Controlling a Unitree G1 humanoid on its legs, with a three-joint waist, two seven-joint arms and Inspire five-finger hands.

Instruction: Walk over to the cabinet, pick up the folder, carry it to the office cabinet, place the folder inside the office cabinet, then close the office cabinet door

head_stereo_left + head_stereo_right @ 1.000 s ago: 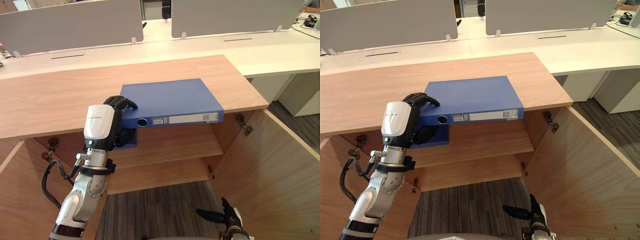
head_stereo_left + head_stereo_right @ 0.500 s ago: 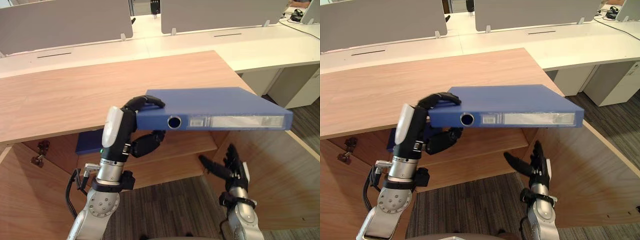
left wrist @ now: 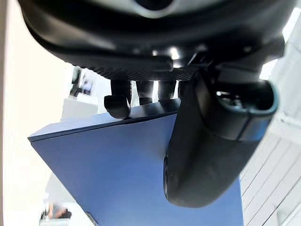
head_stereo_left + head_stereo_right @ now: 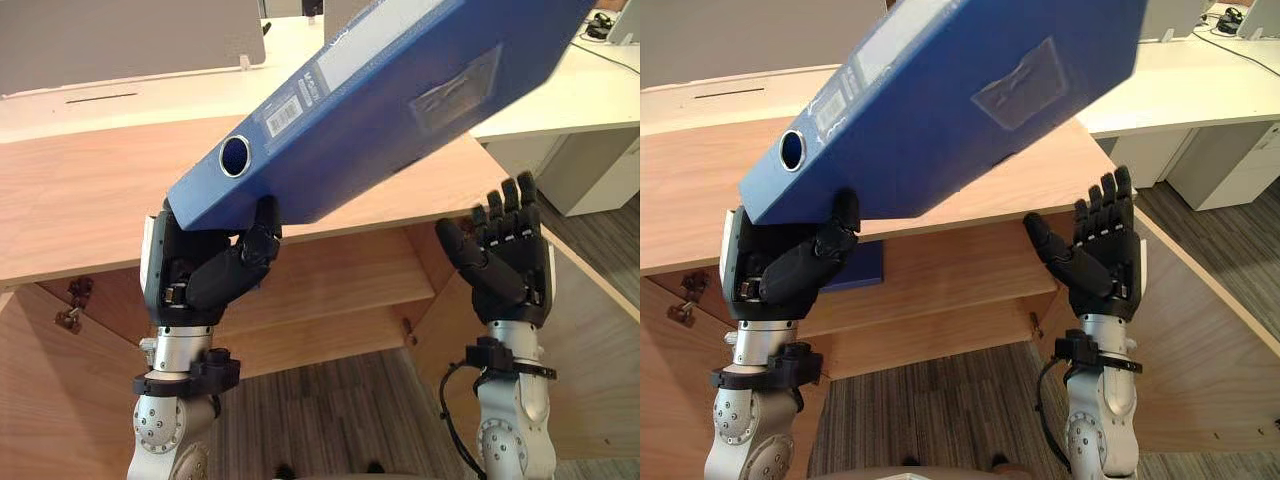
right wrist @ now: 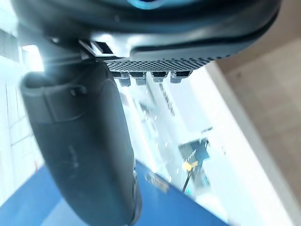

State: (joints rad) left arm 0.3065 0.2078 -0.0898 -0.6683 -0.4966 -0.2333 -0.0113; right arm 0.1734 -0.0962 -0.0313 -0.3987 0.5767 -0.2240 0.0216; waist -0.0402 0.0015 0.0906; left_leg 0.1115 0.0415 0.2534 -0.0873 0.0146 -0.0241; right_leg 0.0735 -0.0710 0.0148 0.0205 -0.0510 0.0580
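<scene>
The wooden cabinet (image 4: 80, 200) stands open behind both hands. Its top board runs just behind the left hand's knuckles, its shelves sit beyond the wrists, and one door (image 4: 600, 380) is swung out past the right hand.

The blue folder (image 4: 400, 110) is off that top and in the air. The left hand (image 4: 215, 270) grips it at its lower corner, and it slants up and away above the right hand, broad cover towards the robot. I'd say it tips like that because it is held by one corner only, so the long end hangs free. The grip looks slim for so broad a thing.

The right hand (image 4: 500, 260) is raised below the high end, fingers straight and pointing up. It holds nothing and is clear of the cover, placed, I judge, to take some of the weight. Behind the left hand, on the upper shelf, lies another flat blue thing (image 4: 865, 268).

From the head you see the left palm and the thumb lying across the folder's underside. The left wrist camera adds the rest: fingers (image 3: 117, 106) hooked over the folder's edge, thumb (image 3: 207, 150) flat on the near face. The right wrist camera shows straight fingertips (image 5: 141, 77) with open air past them and a patch of blue beyond the thumb.

Smallest, the spine's round hole (image 4: 236, 155) sits just above the left hand.
</scene>
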